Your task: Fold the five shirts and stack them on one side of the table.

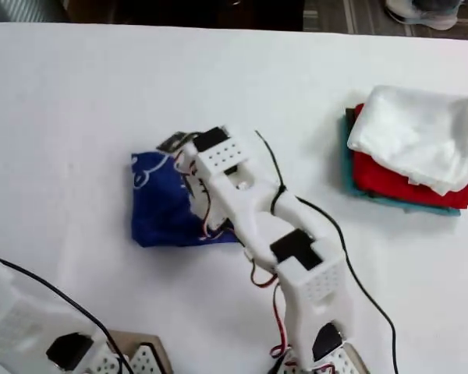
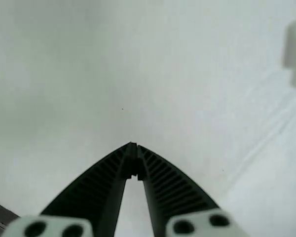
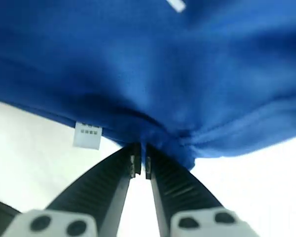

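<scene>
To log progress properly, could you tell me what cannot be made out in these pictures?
High view: the right arm covers part of the blue shirt, hiding its fold.
High view: the white shirt covers the stack, the picture's edge cuts it, so its layers cannot be counted.
Right wrist view: the label's print is too small.

Table: smooth white table (image 1: 78, 117), evenly lit.
Floor: dark floor strip (image 1: 179, 12) beyond the far edge, grey-brown tiles (image 1: 351, 15) toward one corner.

Right arm (image 1: 296, 249) stretches forward with right claw (image 3: 139, 152) pinched shut; left arm (image 1: 23, 331) sits low, left claw (image 2: 132, 149) closed
</scene>
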Available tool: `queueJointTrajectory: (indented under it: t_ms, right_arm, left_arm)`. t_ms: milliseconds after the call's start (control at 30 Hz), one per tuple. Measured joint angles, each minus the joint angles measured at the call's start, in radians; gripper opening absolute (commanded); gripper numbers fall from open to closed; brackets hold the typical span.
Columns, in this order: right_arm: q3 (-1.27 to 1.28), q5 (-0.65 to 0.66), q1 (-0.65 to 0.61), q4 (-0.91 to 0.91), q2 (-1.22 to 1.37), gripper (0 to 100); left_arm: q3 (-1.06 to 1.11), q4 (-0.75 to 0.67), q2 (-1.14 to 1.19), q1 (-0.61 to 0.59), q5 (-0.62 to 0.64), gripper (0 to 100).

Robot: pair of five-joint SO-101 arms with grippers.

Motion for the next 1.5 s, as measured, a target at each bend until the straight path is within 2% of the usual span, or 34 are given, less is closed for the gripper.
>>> queueJointTrajectory:
  t_ms: [200,300,467,633,767,1067,1300,1500]
  right_arm:
    - [0.044,0.0,0.003,0.003,-0.14,2.2]
    - [0.044,0.0,0.072,-0.023,-0.209,3.0]
    - [0.043,-0.006,0.224,-0.193,-0.236,18.2]
    - [-0.043,-0.034,0.242,-0.305,-0.118,19.1]
    - [-0.18,-0.041,0.247,-0.318,0.04,19.4]
    - [-0.525,-0.046,0.247,-0.123,0.302,19.4]
    - [-0.735,-0.046,0.201,0.043,0.322,19.3]
    - [-0.767,-0.046,0.184,0.066,0.348,19.3]
  left_arm:
    - [0.0,-0.005,0.0,0.0,0.0,3]
    - [0.0,-0.005,0.0,0.0,0.0,3]
    - [0.0,-0.015,0.0,0.005,0.0,3]
    - [0.0,-0.015,0.0,0.025,0.021,3]
    - [0.0,-0.015,0.0,0.034,0.026,3]
    - [0.0,-0.015,0.0,0.038,0.028,3]
    - [0.0,-0.043,0.0,0.049,0.026,3]
    - [0.0,-0.043,0.0,0.049,0.049,3]
